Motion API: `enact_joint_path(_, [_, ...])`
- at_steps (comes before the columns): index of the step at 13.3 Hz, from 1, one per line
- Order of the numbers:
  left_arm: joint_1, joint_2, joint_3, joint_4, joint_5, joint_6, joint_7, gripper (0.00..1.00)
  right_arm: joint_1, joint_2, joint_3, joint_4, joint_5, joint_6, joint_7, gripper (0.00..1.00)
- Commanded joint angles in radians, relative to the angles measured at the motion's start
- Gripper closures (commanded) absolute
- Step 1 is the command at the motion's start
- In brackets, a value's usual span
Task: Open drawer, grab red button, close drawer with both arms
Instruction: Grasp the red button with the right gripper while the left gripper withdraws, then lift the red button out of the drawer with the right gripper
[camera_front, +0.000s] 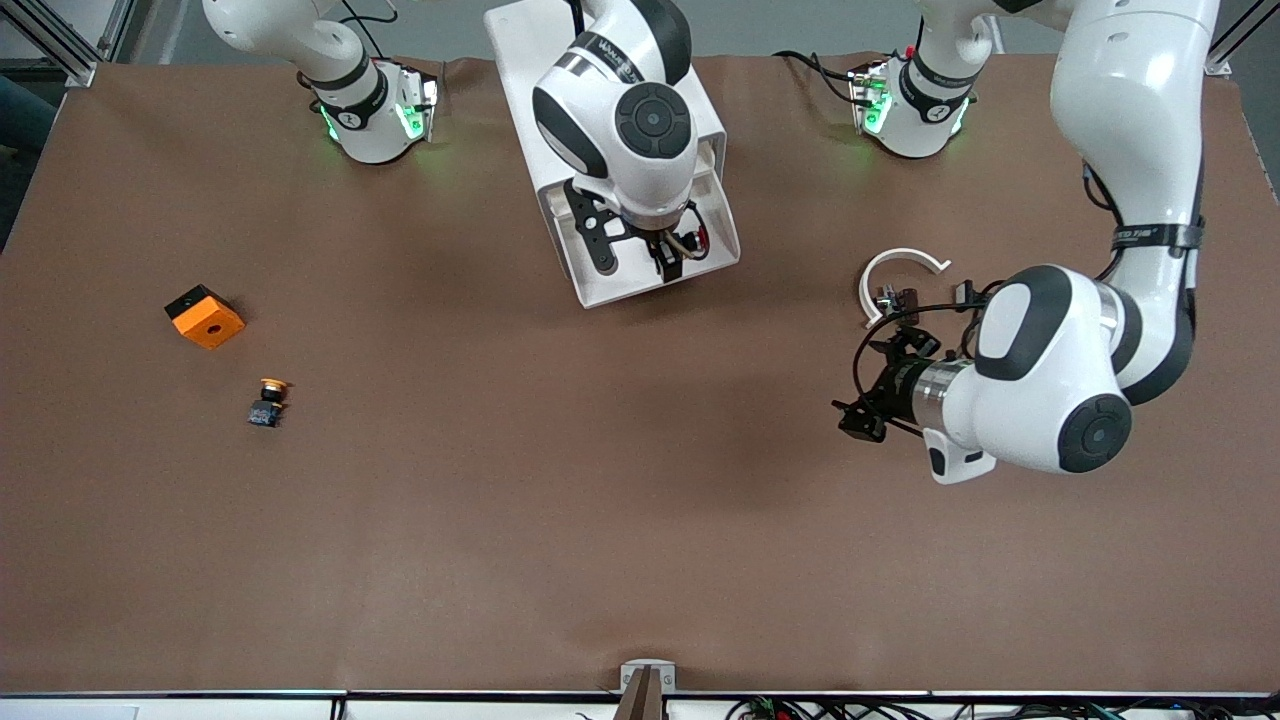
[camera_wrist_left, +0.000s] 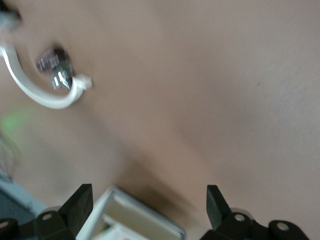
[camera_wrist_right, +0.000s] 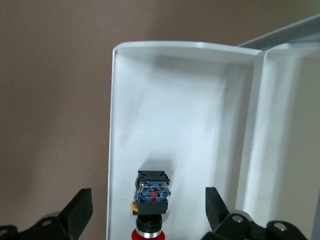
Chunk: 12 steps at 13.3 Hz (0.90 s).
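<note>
Drawer's already pulled out of the white plastic drawer box (camera_front: 520, 60) at the middle of the table's base-side edge. My right gripper (camera_front: 668, 262) hangs over the open white drawer tray (camera_wrist_right: 175, 100), fingers spread wide, straddling the red-capped push-button with the black-and-blue body (camera_wrist_right: 152, 197) lying on the tray floor, lined up for a pinch. My left gripper (camera_front: 880, 385) is moving well above the table, fingers apart, empty, presumably kept free for the push shut.

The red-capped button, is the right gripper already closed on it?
No, in the right wrist view the button lies in the open drawer between the right gripper's spread fingers, untouched.
</note>
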<state>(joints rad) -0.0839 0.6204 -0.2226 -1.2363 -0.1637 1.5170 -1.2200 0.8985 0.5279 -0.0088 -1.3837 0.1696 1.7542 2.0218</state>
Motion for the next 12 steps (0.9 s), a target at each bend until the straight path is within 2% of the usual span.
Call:
enact_joint_path(1, [0.007,-0.092,0.003,-0.026,0.136,0.005,0.127,0.00,0.020,0.044,-0.013,0.026,-0.013,0.020,0.041,0.00])
enact_joint_path(7, [0.111,-0.223,0.003,-0.041,0.165,-0.004,0.416,0.00,0.034,0.092,-0.011,0.028,-0.012,0.051,0.054,0.00])
enact_joint_path(12, [0.138,-0.281,0.005,-0.045,0.174,-0.008,0.539,0.00,0.043,0.107,-0.010,0.028,-0.004,0.053,0.035,0.02])
